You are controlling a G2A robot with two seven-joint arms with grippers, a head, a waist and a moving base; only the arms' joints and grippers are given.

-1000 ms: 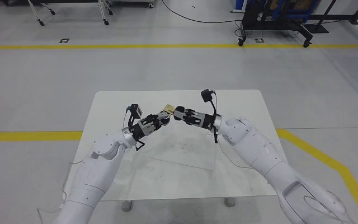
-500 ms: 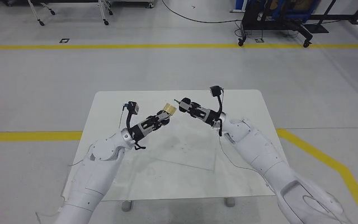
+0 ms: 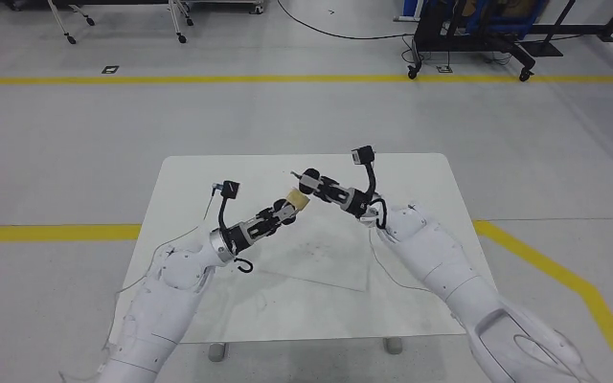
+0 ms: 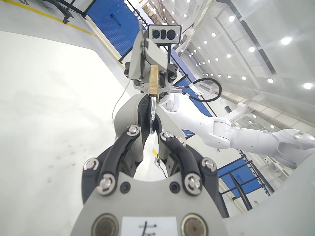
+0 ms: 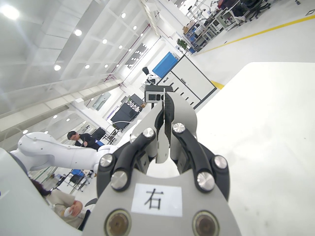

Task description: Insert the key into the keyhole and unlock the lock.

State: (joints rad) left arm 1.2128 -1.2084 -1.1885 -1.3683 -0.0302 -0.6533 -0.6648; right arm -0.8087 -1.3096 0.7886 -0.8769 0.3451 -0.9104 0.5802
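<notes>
Top view shows both arms raised over the middle of the worktop (image 3: 192, 191). The left end effector (image 3: 287, 205) carries the brass lock (image 3: 298, 201), and the right end effector (image 3: 302, 177) sits just beyond it on the far side. The thin key (image 3: 291, 173) sticks out toward the far left, close to the lock but apart from it. Left wrist view has the left end effector (image 4: 151, 114) closed tight on the steel shackle (image 4: 153, 109), with the lock (image 4: 154, 81) body standing out past the fingertips, edge-on, and the right end effector (image 4: 140, 50) just behind it. Right wrist view has the right end effector (image 5: 164, 109) pinched nearly flat on the key (image 5: 163, 93), whose blade pokes out beyond the pads. I judge the step in hand to be lining up before insertion, as the key is not yet in. The next move calls for swinging the blade round to face the keyhole, matching its tilt, then pushing straight in and turning.
</notes>
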